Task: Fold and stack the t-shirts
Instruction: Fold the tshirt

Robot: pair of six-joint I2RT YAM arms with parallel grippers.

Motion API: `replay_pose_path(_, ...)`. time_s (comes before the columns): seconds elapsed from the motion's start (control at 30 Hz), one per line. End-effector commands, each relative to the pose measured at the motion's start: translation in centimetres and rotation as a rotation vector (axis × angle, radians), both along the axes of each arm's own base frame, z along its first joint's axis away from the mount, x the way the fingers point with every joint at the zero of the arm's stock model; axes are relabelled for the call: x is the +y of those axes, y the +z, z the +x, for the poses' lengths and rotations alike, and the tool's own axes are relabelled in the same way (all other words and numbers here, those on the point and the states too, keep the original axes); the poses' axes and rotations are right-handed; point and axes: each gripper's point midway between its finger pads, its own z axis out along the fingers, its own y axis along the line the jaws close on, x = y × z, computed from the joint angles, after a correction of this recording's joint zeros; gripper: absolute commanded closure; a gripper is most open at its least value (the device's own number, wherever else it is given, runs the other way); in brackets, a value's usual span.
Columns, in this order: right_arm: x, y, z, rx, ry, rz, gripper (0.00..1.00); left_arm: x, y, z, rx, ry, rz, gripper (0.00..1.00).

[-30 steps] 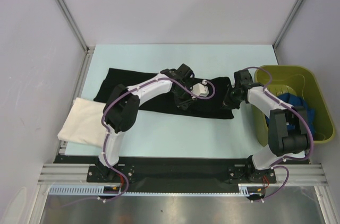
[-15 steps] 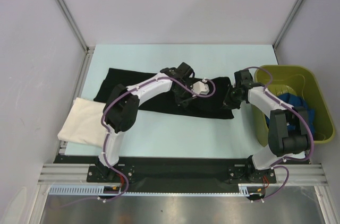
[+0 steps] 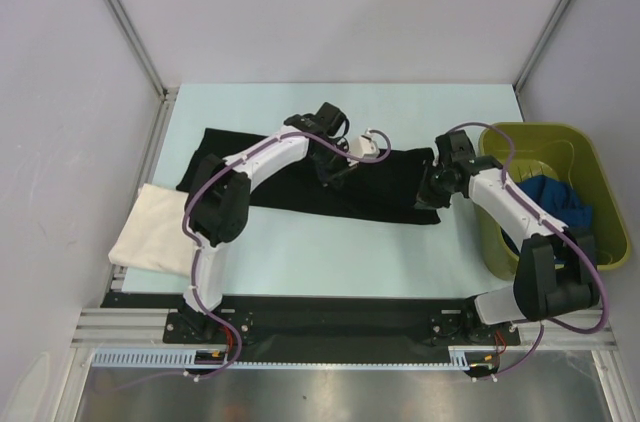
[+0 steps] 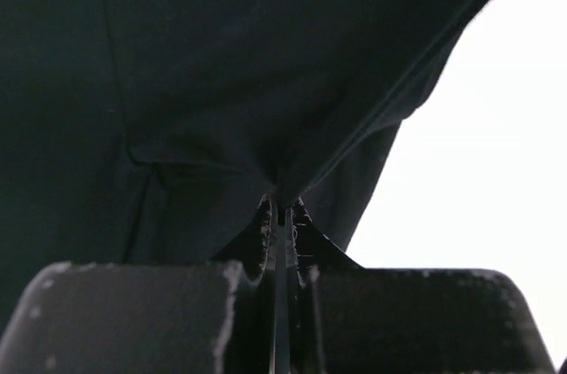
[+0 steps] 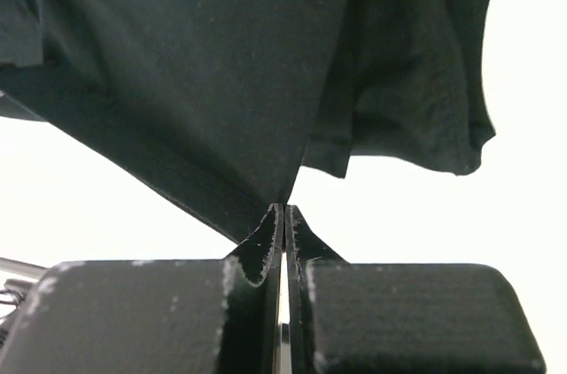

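The black t-shirt [image 3: 290, 182] lies spread across the middle of the table, folded lengthwise. My left gripper [image 3: 335, 160] is shut on its cloth near the middle, and the wrist view shows the fabric [image 4: 221, 81] pinched at the fingertips [image 4: 282, 210]. My right gripper [image 3: 432, 190] is shut on the shirt's right end, with cloth [image 5: 221, 64] hanging from the closed tips [image 5: 283, 208]. The cream t-shirt [image 3: 150, 232] lies folded at the left front. The blue t-shirt [image 3: 555, 197] sits in the bin.
The olive-green bin [image 3: 590, 157] stands at the right edge of the table beside my right arm. The pale table surface [image 3: 330, 257] shows in front of the black shirt. Metal frame posts rise at the back corners.
My left gripper has moved back and to the left, drawing the black cloth with it. My right arm has shifted slightly and now leaves more of the blue shirt uncovered.
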Motion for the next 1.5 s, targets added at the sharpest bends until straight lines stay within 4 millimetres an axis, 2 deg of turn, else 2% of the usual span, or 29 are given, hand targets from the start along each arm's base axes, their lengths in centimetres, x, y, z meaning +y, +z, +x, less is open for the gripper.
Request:
replay_pose_path(0.0,-0.7,-0.3,-2.8,0.069,-0.005,-0.035,1.0,-0.1,2.0,-1.2,-0.003,-0.042,-0.047,1.0)
replay_pose_path(0.17,0.2,0.1,-2.8,0.072,0.007,0.001,1.0,-0.2,2.4,-0.9,-0.015,-0.044,-0.056,1.0)
replay_pose_path(0.27,0.2,0.4,-2.0,0.055,0.003,0.011,1.0,-0.4,2.7,0.0,-0.044,-0.034,-0.061,1.0)
replay_pose_path(0.43,0.3,-0.7,-2.5,0.116,0.02,0.023,1.0,-0.2,2.0,0.4,-0.032,-0.022,-0.047,1.0)
replay_pose_path(0.53,0.3,-1.5,-1.9,0.119,0.007,0.057,1.0,-0.1,1.9,1.1,-0.033,0.013,-0.055,1.0)
replay_pose_path(0.6,0.1,-0.6,0.5,0.068,-0.019,0.083,1.0,-0.5,2.1,2.4,-0.051,0.054,-0.081,1.0)
replay_pose_path(0.63,-0.1,-1.1,1.4,0.072,-0.031,0.072,1.0,-0.6,2.2,2.9,-0.048,0.087,-0.092,1.0)
replay_pose_path(0.7,-0.4,-0.5,4.1,0.021,-0.056,0.06,1.0,-1.0,2.1,4.1,-0.065,0.118,-0.102,1.0)
replay_pose_path(0.77,-0.5,-1.4,5.7,0.032,-0.065,0.059,1.0,-1.1,1.7,4.7,-0.068,0.135,-0.093,1.0)
replay_pose_path(0.83,-0.8,-1.2,7.5,0.013,-0.083,0.059,1.0,-1.3,0.8,5.2,-0.062,0.152,-0.081,1.0)
replay_pose_path(0.87,-0.8,-2.0,8.2,0.023,-0.088,0.06,1.0,-1.2,0.6,5.7,-0.069,0.166,-0.073,0.99)
replay_pose_path(0.93,-1.1,-1.9,9.6,0.011,-0.108,0.065,1.0,-1.4,0.3,6.4,-0.078,0.197,-0.079,0.99)
replay_pose_path(1.13,-2.0,-3.1,11.8,0.022,-0.172,0.087,0.98,-1.4,0.4,9.2,-0.137,0.304,-0.1,1.0)
replay_pose_path(1.27,-2.6,-3.5,13.1,0.008,-0.223,0.104,0.93,-1.7,-0.8,9.7,-0.121,0.326,-0.086,1.0)
replay_pose_path(1.37,-3.2,-3.5,13.8,-0.011,-0.249,0.093,0.93,-1.9,-0.8,9.9,-0.117,0.338,-0.095,0.98)
replay_pose_path(1.47,-3.4,-2.9,14.4,-0.034,-0.261,0.09,0.75,-1.8,-0.9,10.5,-0.132,0.368,-0.09,0.94)
